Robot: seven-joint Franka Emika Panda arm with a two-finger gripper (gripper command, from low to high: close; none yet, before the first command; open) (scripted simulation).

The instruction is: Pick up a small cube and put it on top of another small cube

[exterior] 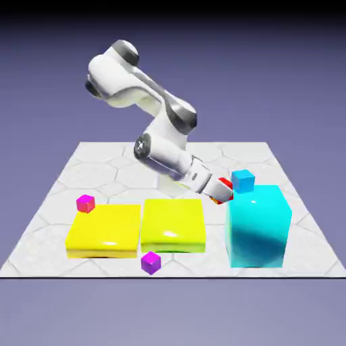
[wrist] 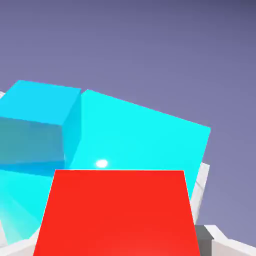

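Note:
The small red cube [wrist: 115,212] fills the bottom of the hand view, held between the fingers of my gripper [wrist: 116,246], which is shut on it. In the exterior view only a sliver of the red cube [exterior: 225,184] shows at my gripper [exterior: 221,192], about level with the top of the big cyan block and just left of it. The small medium-blue cube [exterior: 242,180] stands right behind the gripper's tip, on top of the cyan block at its far side. Seen from the hand, the blue cube [wrist: 35,125] is ahead on the left. The red cube is off the table.
A big cyan block [exterior: 260,226] stands directly to the exterior view's right of the gripper and looms ahead as the cyan block [wrist: 145,140] in the hand view. Two yellow slabs [exterior: 103,231] [exterior: 172,223] lie to the left, near a magenta cube [exterior: 86,203] and a purple cube [exterior: 151,261].

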